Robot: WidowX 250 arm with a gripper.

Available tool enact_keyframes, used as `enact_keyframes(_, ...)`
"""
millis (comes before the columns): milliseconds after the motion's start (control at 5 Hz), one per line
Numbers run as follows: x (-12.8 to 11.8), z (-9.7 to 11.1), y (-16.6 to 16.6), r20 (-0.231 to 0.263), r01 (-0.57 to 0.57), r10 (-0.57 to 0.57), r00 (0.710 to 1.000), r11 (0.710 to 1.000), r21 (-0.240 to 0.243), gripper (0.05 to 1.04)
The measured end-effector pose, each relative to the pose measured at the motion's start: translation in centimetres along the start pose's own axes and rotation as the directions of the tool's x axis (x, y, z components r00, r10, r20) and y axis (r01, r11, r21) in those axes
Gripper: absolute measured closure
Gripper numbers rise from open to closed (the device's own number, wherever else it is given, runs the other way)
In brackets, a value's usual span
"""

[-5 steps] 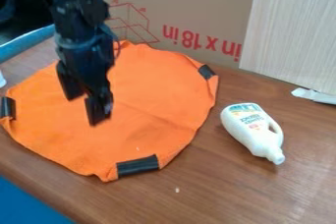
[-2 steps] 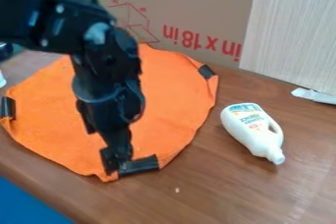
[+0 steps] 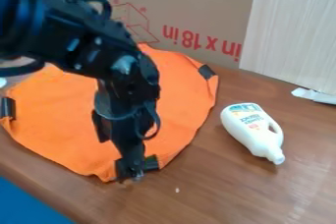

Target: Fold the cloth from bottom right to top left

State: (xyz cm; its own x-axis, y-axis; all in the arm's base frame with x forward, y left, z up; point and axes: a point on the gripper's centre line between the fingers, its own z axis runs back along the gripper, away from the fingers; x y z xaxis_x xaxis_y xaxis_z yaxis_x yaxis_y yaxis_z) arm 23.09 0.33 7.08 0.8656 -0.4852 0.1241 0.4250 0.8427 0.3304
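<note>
The gripper (image 3: 130, 173) hangs at the near edge of the orange cloth (image 3: 174, 95), its tip over the black tape patch (image 3: 152, 163) at the cloth's front corner and covering much of that patch. The cloth lies spread out on the brown table, with further black patches at its left edge and upper right. The arm crosses its upper left part and hides some of it. The gripper is open and holds no fabric.
A white bottle (image 3: 254, 130) lies on the table (image 3: 216, 193) to the right of the cloth. Behind stands a cardboard box (image 3: 190, 2) with a pale wood-grain panel (image 3: 289, 31). A white object (image 3: 315, 96) is at the right edge, and something blue (image 3: 26, 203) at lower left.
From above the cloth's left middle, the gripper has moved down and toward the camera, then slightly right, to the front patch. The cloth and bottle look unmoved.
</note>
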Motion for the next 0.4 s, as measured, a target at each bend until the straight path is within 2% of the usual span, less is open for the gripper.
enact_keyframes(200, 0.19, -0.78, -0.12, -0.006, -0.017, 0.017, 1.0, 1.0, 0.001, 0.127)
enact_keyframes(400, 0.13, -1.14, -0.23, -0.002, -0.067, 0.067, 0.998, 0.998, -0.004, 0.407)
